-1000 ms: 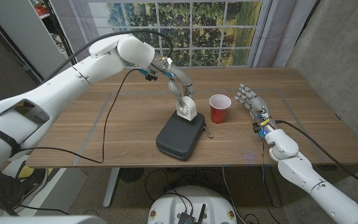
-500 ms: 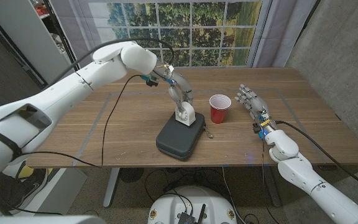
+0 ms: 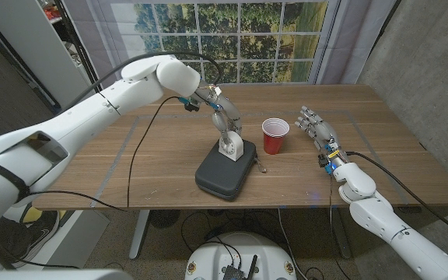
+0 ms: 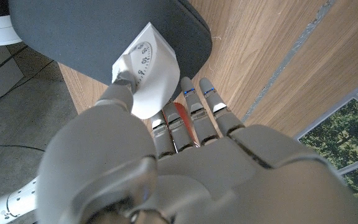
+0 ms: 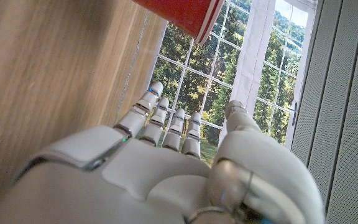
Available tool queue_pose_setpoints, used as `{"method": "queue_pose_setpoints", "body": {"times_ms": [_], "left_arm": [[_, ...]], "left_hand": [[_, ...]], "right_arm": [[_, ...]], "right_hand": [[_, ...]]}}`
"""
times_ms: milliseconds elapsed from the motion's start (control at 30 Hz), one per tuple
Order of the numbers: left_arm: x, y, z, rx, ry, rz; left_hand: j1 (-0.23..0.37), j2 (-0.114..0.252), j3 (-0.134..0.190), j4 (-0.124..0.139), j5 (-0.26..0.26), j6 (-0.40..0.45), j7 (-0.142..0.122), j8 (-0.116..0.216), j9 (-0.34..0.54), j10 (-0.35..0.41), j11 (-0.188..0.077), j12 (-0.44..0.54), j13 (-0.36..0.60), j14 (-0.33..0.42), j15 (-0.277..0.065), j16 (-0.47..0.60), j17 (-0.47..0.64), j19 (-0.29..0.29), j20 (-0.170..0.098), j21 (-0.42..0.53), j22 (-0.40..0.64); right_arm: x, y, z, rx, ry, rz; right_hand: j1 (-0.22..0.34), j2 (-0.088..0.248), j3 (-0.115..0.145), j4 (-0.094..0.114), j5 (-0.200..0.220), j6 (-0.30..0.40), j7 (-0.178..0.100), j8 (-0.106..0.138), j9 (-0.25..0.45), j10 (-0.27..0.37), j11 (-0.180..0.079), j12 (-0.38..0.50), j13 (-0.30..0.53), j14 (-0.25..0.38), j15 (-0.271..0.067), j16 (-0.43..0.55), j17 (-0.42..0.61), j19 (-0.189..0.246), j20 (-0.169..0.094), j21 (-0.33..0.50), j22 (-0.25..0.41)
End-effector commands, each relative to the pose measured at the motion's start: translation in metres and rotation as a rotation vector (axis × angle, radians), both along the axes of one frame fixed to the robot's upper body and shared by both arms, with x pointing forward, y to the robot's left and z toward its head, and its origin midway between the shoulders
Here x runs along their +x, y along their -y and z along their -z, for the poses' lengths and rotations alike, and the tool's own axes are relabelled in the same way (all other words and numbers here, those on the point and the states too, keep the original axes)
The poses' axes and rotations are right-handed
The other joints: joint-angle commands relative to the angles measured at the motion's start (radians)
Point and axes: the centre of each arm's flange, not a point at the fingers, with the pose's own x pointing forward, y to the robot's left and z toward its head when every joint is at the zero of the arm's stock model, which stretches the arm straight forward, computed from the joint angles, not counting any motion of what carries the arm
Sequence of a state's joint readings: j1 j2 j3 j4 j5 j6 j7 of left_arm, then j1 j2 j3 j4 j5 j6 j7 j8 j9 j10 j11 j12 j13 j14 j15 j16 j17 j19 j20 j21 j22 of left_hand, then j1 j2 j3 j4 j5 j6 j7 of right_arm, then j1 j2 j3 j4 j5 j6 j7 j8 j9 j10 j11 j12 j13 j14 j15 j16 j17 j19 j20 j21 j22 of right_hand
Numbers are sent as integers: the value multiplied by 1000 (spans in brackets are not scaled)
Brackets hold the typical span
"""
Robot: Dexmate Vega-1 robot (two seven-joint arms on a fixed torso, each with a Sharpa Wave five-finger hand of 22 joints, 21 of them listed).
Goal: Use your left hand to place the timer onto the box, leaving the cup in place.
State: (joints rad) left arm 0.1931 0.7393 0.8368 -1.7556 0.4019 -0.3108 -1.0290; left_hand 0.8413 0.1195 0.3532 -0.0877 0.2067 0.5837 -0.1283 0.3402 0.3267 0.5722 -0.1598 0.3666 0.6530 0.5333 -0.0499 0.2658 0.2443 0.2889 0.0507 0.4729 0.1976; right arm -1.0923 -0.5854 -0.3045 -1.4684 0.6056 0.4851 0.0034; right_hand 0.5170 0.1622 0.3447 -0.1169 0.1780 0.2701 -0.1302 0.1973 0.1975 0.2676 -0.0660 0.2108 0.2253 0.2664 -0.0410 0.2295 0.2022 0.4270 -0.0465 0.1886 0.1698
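The white timer [image 3: 232, 145] stands on the far end of the dark grey box [image 3: 222, 175] in the head view. My left hand [image 3: 224, 117] reaches down from above and grips it. In the left wrist view the timer [image 4: 146, 70], dial showing, sits between the thumb and fingers of my left hand [image 4: 185, 149] over the box [image 4: 104, 31]. The red cup [image 3: 274, 136] stands upright on the table just right of the box; its rim shows as the cup [image 5: 185, 15] in the right wrist view. My right hand [image 3: 316, 128] waits open above the table right of the cup, fingers apart.
The wooden table [image 3: 154, 148] stretches left of the box, with a black cable [image 3: 134, 167] from my left arm draped over it. A small dark item [image 3: 265, 165] lies beside the box's near right edge. A window picture hangs behind the table.
My left hand has lowered slightly with the timer, bringing it down onto the box's far end. The cup and right hand have not moved.
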Motion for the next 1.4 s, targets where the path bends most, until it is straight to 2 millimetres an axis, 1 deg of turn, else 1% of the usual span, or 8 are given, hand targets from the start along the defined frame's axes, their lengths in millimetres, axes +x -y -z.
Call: {"method": "queue_pose_setpoints", "body": {"times_ms": [33, 167, 267, 500, 700, 900, 1100, 1400], "left_arm": [[-6, -2, -6, 43, 32, -57], [-10, -4, -10, 40, 45, -66], [-12, -6, -14, 35, 55, -78], [-18, -15, -22, 3, 73, -88], [-22, -31, -31, -108, 57, -74], [-26, -50, -37, -246, 62, -47], [-28, -75, -39, -439, 31, -1], [-23, -108, -27, -728, -40, 67]], "left_hand": [[-21, -21, -17, 4, -6, -45, -16, -26, -15, -32, 17, -23, -7, -30, -108, -9, 6, -15, 4, 1, 6], [-31, -35, -30, -2, -10, -118, -32, -71, -31, -94, 58, -67, -28, -74, -81, -24, 9, -26, 10, -2, 6], [-37, -45, -38, -5, -14, -161, -33, -99, -43, -134, 74, -94, -43, -114, -48, -38, 8, -33, 21, -5, 6], [-55, -90, -69, -20, -22, -233, -62, -144, -73, -241, 109, -157, -83, -227, 27, -80, -16, -59, 40, -19, 2], [-89, -100, -94, -10, -23, -291, -43, -158, -91, -322, 140, -181, -113, -328, 82, -92, -32, -105, 78, -47, -3], [-116, -108, -110, -1, -23, -313, -31, -159, -100, -345, 145, -180, -129, -356, 93, -88, -40, -122, 87, -61, -7], [-145, -115, -126, 10, -24, -324, -35, -158, -105, -347, 140, -175, -139, -361, 84, -83, -43, -125, 85, -68, -9], [-176, -111, -137, 25, -24, -342, -13, -158, -109, -350, 149, -171, -150, -363, 71, -77, -44, -124, 95, -75, -11]], "right_arm": [[-2, 1, 0, 1, -2, -1], [-3, 0, 1, 1, -5, -3], [-3, -1, 0, -6, -3, -5], [-3, -3, -4, -10, 2, -5], [-2, -4, -8, -17, 6, -5], [-2, -6, -13, -27, 7, -4], [0, -8, -17, -32, 5, -1], [4, -11, -24, -42, 5, 1]], "right_hand": [[3, 9, -3, 2, 4, 8, 2, 7, 6, 6, -3, 1, 5, 12, -107, 5, 4, -4, -1, 4, 2], [3, 9, -3, 2, 4, 8, 2, 7, 6, 6, -4, 1, 5, 12, -106, 6, 4, -4, 0, 4, 2], [3, 10, -3, 2, 4, 8, 0, 7, 6, 6, -3, 1, 5, 11, -107, 5, 4, -5, 1, 4, 2], [3, 9, -3, 2, 4, 8, 1, 7, 6, 5, -7, 0, 5, 11, -107, 5, 4, -6, 6, 4, 2], [3, 10, -4, 3, 4, 8, 1, 7, 6, 4, -5, 0, 6, 11, -107, 6, 4, -7, 9, 4, 2], [3, 9, -4, 3, 4, 8, 0, 6, 6, 4, -6, 0, 6, 10, -108, 5, 4, -8, 11, 4, 2], [3, 9, -4, 3, 4, 8, 0, 6, 6, 4, -4, 0, 6, 10, -107, 5, 4, -9, 12, 4, 2], [3, 10, -5, 4, 4, 8, 0, 6, 6, 5, -5, 1, 6, 10, -108, 5, 4, -9, 12, 4, 2]]}}
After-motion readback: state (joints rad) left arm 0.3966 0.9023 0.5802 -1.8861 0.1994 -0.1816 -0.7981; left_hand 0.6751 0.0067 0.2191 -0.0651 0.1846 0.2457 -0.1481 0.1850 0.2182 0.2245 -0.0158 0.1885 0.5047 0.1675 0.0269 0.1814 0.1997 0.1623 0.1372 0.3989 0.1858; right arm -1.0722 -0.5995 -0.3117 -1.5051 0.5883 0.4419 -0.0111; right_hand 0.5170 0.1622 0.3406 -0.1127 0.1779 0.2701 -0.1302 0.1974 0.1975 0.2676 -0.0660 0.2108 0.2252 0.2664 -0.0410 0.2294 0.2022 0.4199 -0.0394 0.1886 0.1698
